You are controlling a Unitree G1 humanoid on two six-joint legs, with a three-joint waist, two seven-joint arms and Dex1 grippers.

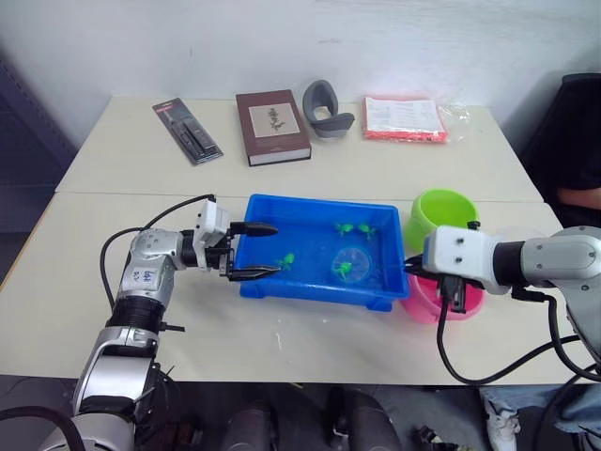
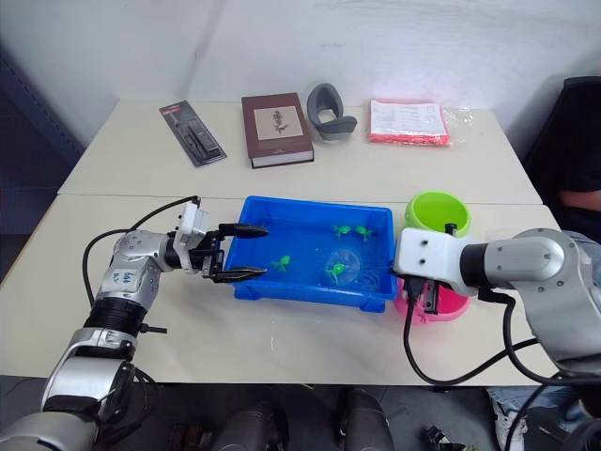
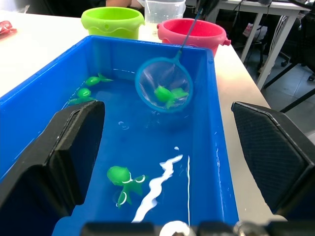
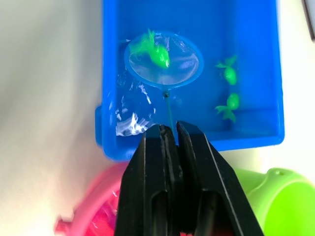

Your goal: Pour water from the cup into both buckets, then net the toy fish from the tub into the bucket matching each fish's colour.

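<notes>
The blue tub [image 1: 315, 287] sits mid-table with water in it. My right gripper [image 4: 170, 127] is shut on the thin handle of a small round blue net [image 4: 164, 60]. The net hangs over the tub's right part with one green toy fish [image 4: 156, 53] in it. Three more green fish [image 3: 123, 178] [image 3: 93, 80] [image 3: 82, 92] lie in the tub. My left gripper [image 1: 255, 251] is wide open at the tub's left end. The lime green bucket [image 1: 441, 211] and pink bucket [image 1: 437, 303] stand right of the tub, with the clear cup [image 3: 165, 9] to their right.
Along the table's far edge lie a black packaged item [image 1: 188, 132], a brown book [image 1: 272, 125], a grey curved object [image 1: 326, 110] and a red packet in a clear bag [image 1: 404, 117]. A person's arm [image 1: 577, 197] shows at the right edge.
</notes>
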